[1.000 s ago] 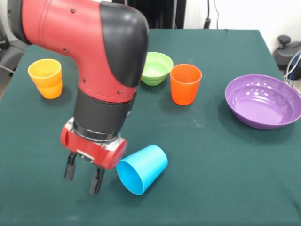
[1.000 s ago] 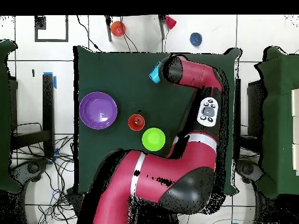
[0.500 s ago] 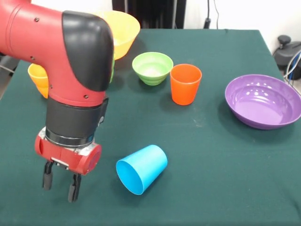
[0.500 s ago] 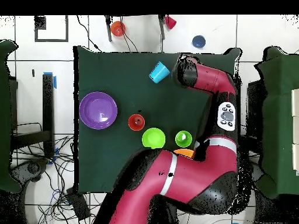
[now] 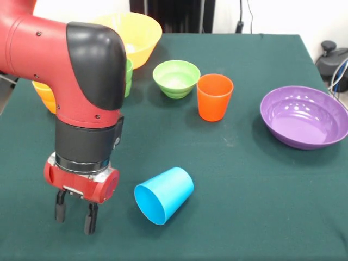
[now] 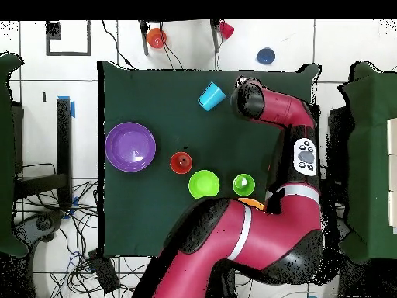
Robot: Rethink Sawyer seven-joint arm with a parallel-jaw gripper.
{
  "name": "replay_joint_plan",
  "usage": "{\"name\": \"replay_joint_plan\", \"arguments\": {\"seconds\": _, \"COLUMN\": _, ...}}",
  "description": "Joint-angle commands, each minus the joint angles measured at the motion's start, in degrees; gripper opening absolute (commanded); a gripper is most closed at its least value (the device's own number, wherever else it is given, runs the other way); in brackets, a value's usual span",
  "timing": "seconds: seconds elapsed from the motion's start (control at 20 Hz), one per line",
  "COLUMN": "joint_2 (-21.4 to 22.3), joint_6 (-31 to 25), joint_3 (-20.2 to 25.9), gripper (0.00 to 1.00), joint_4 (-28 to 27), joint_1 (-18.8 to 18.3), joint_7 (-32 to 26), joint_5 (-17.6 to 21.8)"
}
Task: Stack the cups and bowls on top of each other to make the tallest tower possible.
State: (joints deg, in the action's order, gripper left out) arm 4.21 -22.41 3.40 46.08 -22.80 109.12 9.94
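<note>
A light blue cup [image 5: 163, 194] lies on its side near the table's front edge, its mouth facing front-left; it shows in the overhead view as well [image 6: 211, 95]. My gripper [image 5: 73, 213] hangs just left of it, open, with nothing between its fingers and a gap to the cup. An orange cup [image 5: 214, 97] stands upright beside a light green bowl [image 5: 175, 78]. The purple bowl [image 5: 304, 116] sits at the right. A large yellow bowl [image 5: 133, 33], a green cup [image 5: 129, 76] and a yellow-orange cup [image 5: 42, 93] are partly hidden behind the arm. No tower stands.
Off the table, on the floor in the overhead view, lie an orange bowl [image 6: 157, 37], a magenta cup [image 6: 226, 29] and a blue bowl [image 6: 265, 56]. The arm [image 5: 81, 81] covers the table's left part.
The gripper swung left, away from the blue cup's mouth, then settled slightly lower. The arm's move uncovered the yellow bowl and green cup. The cups and bowls stayed put.
</note>
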Motion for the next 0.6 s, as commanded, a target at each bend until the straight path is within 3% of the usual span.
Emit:
{"name": "replay_joint_plan", "arguments": {"seconds": 0.05, "joint_2": 1.43, "joint_6": -0.98, "joint_3": 9.84, "gripper": 1.0, "joint_4": 5.52, "joint_1": -0.38, "joint_7": -16.85, "joint_5": 6.71}}
{"name": "replay_joint_plan", "arguments": {"seconds": 0.6, "joint_2": 2.05, "joint_6": -2.66, "joint_3": 12.89, "gripper": 1.0, "joint_4": 5.45, "joint_1": -1.77, "joint_7": -16.67, "joint_5": 10.31}}
